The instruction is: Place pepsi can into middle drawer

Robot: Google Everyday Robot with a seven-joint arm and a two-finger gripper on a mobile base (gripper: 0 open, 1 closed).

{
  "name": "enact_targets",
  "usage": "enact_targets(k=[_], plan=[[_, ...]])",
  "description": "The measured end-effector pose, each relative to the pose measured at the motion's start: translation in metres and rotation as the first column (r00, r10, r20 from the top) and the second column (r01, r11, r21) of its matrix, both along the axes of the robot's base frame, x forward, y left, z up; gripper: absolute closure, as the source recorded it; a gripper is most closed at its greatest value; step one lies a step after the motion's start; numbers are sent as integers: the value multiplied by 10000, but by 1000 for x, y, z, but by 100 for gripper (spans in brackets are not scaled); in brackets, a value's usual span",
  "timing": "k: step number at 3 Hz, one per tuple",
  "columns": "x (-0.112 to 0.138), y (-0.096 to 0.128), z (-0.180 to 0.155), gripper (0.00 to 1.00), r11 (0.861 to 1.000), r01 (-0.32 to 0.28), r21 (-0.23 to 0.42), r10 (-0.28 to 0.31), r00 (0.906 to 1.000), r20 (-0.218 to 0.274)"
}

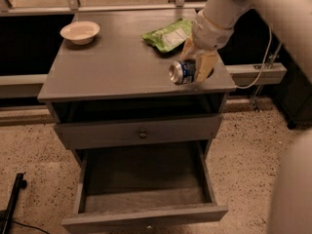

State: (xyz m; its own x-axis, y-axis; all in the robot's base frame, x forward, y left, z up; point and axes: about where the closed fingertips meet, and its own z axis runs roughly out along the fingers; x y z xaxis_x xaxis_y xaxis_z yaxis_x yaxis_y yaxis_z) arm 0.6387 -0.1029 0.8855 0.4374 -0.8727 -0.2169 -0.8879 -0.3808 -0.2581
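Note:
The pepsi can (180, 72) is blue with a silver end. It is held on its side just above the front right corner of the grey cabinet top (112, 67). My gripper (196, 62) comes down from the upper right, and its beige fingers (206, 66) are closed around the can's right half. The middle drawer (146, 182) is pulled out below, a deep grey box with a bare floor. It sits lower and nearer the camera than the can.
A green snack bag (169, 34) lies just behind the gripper. A cream bowl (80, 31) stands at the back left of the top. A shut drawer front with a dark knob (142, 134) sits above the open drawer. My white arm (273, 13) fills the right side.

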Motion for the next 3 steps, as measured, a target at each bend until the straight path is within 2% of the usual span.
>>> enact_targets(k=[1,2,3], plan=[[-53,-3,54,100,9860,1315,1022,-1434,9825,1189],[-87,3,83,100,9788,1554,1337,-1812,9608,2099],[-87,3,83,100,9787,1556,1338,-1814,9606,2103]])
